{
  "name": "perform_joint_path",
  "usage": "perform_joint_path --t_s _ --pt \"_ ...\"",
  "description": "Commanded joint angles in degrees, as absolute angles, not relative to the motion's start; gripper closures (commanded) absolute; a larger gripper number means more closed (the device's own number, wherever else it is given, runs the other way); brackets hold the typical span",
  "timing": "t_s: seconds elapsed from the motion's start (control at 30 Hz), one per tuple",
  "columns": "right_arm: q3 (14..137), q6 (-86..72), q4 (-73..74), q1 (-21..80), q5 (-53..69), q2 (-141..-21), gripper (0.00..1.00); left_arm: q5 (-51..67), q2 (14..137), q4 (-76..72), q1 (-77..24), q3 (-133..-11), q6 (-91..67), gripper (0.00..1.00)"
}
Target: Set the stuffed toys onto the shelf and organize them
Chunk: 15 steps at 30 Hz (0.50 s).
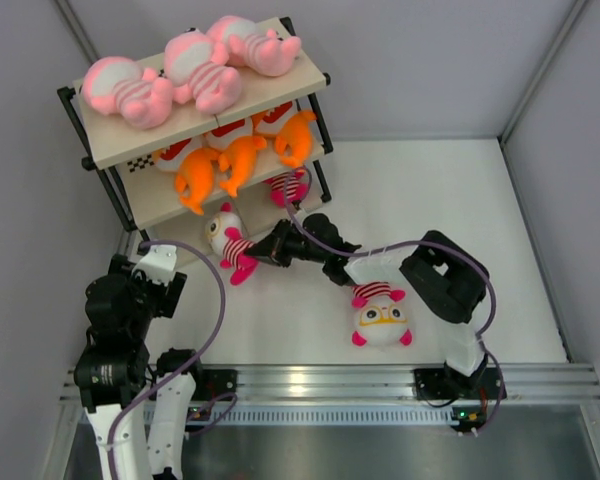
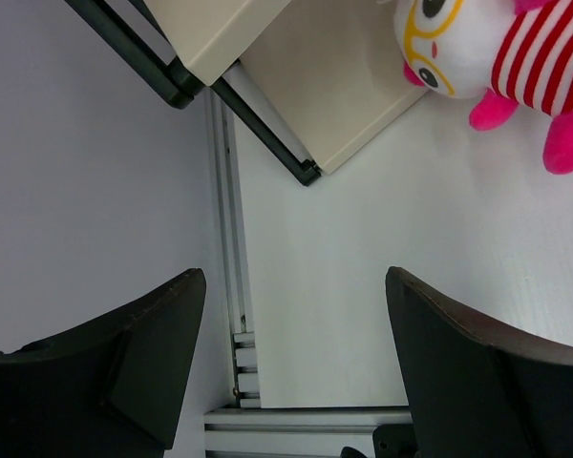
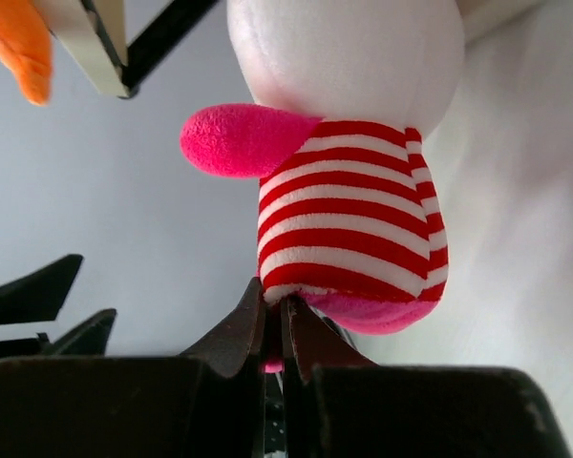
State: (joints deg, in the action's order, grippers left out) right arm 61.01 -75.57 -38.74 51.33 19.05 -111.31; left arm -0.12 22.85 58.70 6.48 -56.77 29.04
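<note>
The shelf (image 1: 108,148) stands at the back left. Three pale pink stuffed toys (image 1: 185,70) lie on its top board and three orange ones (image 1: 230,155) on the middle board. One striped-shirt toy (image 1: 290,187) lies at the bottom tier. My right gripper (image 1: 265,250) (image 3: 275,303) is shut on the pink bottom of a second striped toy (image 1: 230,243) (image 3: 349,205), held just in front of the shelf's lowest board (image 2: 334,86). A third striped toy (image 1: 382,315) lies face up on the table. My left gripper (image 2: 296,315) hangs open and empty near the shelf's left front corner.
Grey walls enclose the white table on three sides. An aluminium rail (image 1: 330,380) runs along the near edge by the arm bases. The right arm's purple cable (image 1: 420,245) arcs over the table's middle. The shelf's black frame leg (image 2: 267,134) is close to my left gripper.
</note>
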Motion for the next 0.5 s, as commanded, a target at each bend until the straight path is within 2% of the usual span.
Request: perform_joint_path --t_s 0.0,0.33,0.47 --pt "66.00 -78.39 -47.28 50.54 16.53 -113.10 1.00 -0.79 22.24 57.57 6.33 -56.95 29.18 0.18" --pt "75.32 -82.44 -42.37 48.43 8.18 -122.78 1.00 -1.05 22.76 57.57 6.33 -57.75 29.44 0.18" --pt "78.39 -83.15 -41.14 47.03 6.68 -125.85 0.96 -1.14 22.33 57.66 6.24 -57.22 29.79 0.18"
